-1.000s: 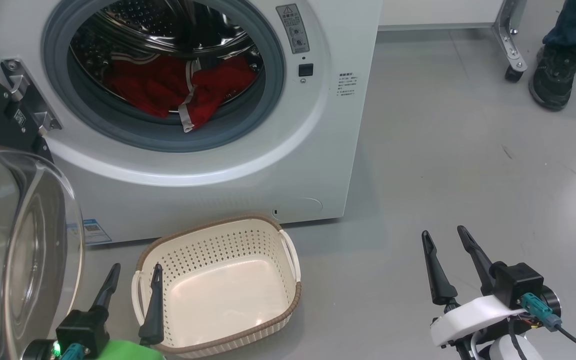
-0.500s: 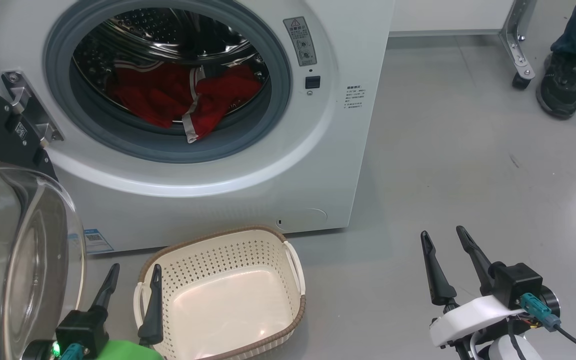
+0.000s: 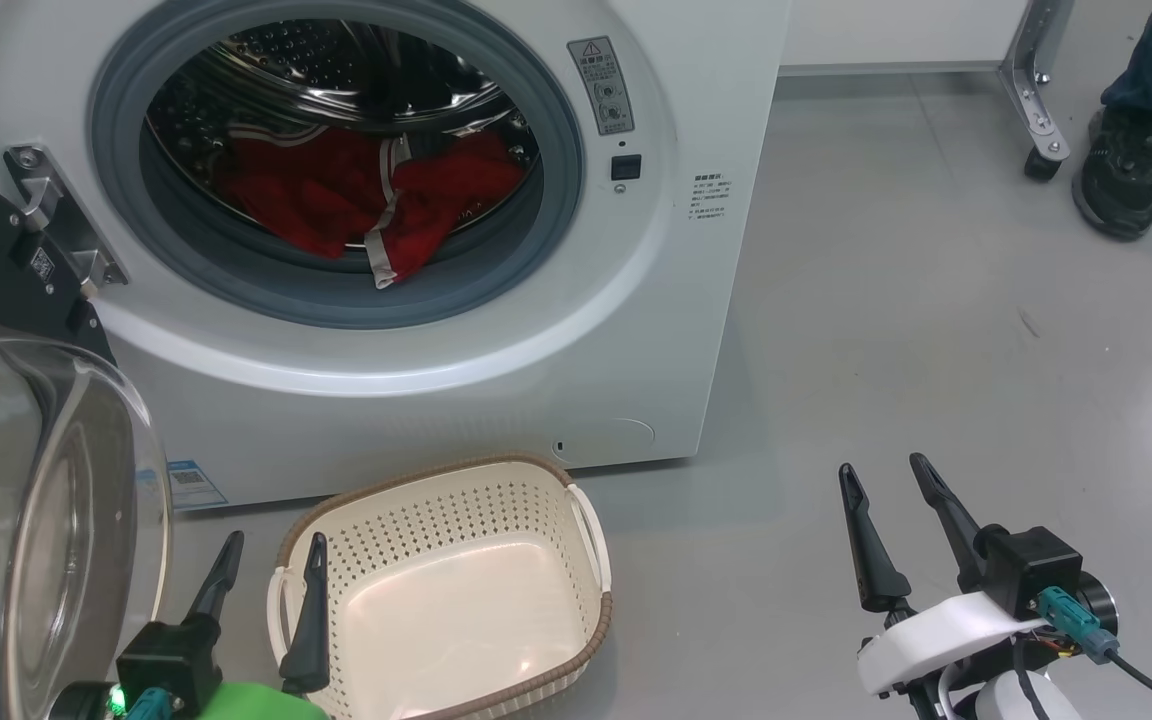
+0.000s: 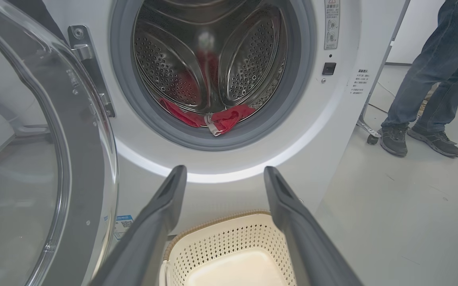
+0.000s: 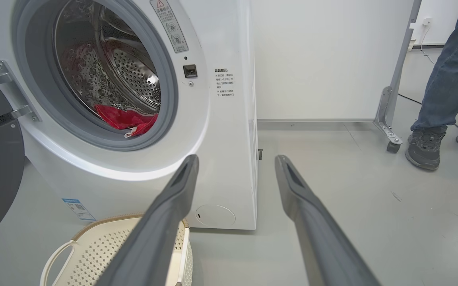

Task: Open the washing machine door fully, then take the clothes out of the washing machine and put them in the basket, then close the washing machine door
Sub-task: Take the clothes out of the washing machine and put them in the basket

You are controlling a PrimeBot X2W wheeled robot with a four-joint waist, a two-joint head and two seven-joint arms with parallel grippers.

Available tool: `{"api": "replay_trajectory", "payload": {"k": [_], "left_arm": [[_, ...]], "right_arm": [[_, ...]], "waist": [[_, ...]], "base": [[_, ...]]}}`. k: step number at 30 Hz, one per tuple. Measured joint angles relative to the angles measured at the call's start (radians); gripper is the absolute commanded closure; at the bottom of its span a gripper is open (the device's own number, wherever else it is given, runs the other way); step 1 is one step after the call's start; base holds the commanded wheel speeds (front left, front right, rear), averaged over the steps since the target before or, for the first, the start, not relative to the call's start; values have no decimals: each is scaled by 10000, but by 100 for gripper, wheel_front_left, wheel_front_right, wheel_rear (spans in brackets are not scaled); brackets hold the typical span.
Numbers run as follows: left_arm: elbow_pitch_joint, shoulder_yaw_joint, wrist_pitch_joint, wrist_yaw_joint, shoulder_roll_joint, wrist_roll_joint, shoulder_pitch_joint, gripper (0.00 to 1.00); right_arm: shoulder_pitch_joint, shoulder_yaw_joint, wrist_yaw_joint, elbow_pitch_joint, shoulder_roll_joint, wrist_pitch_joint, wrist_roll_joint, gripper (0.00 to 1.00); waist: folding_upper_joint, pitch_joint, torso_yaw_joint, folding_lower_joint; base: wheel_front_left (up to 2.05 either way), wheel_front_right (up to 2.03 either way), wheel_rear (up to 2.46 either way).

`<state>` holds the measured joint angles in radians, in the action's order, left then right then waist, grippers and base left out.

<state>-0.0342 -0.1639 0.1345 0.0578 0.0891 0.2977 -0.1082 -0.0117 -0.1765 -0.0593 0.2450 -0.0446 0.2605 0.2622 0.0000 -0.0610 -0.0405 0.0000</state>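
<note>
Left gripper (image 3: 274,545) is low at the near left, fingers spread wide and holding nothing, by the left handle of the basket (image 3: 456,505). Right gripper (image 3: 882,470), also spread and holding nothing, hangs over grey floor (image 3: 936,350), well to the basket's right. The cream basket stands on the floor just in front of the white washer (image 3: 436,420). The door (image 3: 46,520) is swung open to the left, its glass bowl beside the left gripper. Red clothes (image 3: 336,190) with white trim lie in the steel drum, one strip drooping towards the grey gasket. A person's shoe (image 3: 1121,175) is at far right.
</note>
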Motion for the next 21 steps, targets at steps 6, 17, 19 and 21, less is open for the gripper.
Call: {"api": "replay_trajectory", "payload": {"k": [6,17,19,21], "left_arm": [[-29,-155,-48,-88,0,2,55,0],[-717,-447,-738,-357,-59,270,1328,0],[-976,-462,-909,-366,-77,274,1701,0],[-1248,-523,-1122,-424,-84,274,2126,0]], "right_arm": [[-1,-4,0,-59,0,0,0,0],[-324,-121,-2,-470,0,0,-2,0],[-468,-155,-2,-531,-2,0,-2,0],[-586,-201,-2,-596,-2,0,-2,0]], "waist": [[0,-176,-24,0],[0,-1102,-99,0],[0,-1342,-133,0],[0,-1589,-176,0]], "base": [[0,0,0],[0,0,0],[0,0,0],[0,0,0]]}}
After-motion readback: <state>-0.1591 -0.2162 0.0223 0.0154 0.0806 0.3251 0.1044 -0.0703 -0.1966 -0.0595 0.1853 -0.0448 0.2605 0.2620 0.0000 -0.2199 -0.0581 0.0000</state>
